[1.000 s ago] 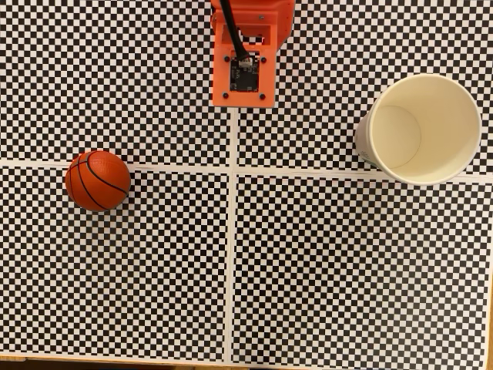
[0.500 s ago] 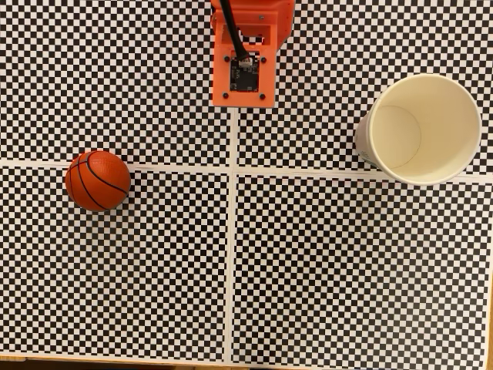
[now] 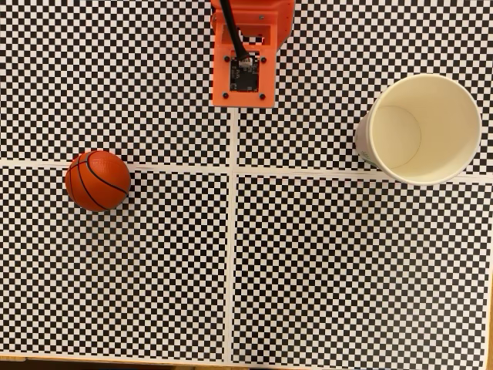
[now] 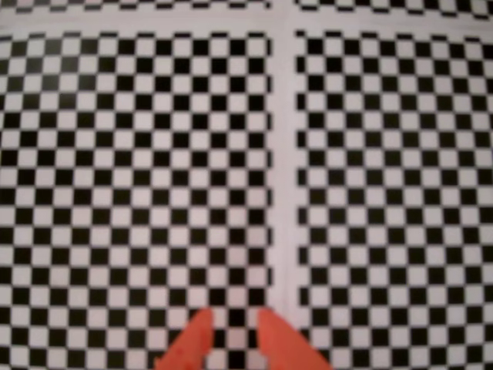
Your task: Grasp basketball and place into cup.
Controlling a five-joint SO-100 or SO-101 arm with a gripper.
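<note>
The basketball [image 3: 97, 180], orange-red with black seams, rests on the checkered mat at the left in the fixed view, touching the white cross line. Far to the right stands the cup [image 3: 422, 128], cream-white and upright, its inside bare. An orange arm housing [image 3: 245, 54] with a small circuit board sits at the top centre, well apart from both. In the wrist view my gripper [image 4: 231, 320] pokes in from the bottom edge as two orange fingertips [image 4: 199, 331] with a narrow gap of mat between them, holding nothing.
A black-and-white checkered mat [image 3: 331, 262] covers the table, split by a white cross of lines [image 3: 231, 231]. A wooden table edge [image 3: 115, 359] runs along the bottom of the fixed view. The wrist view looks down on two crossing white lines [image 4: 283, 154].
</note>
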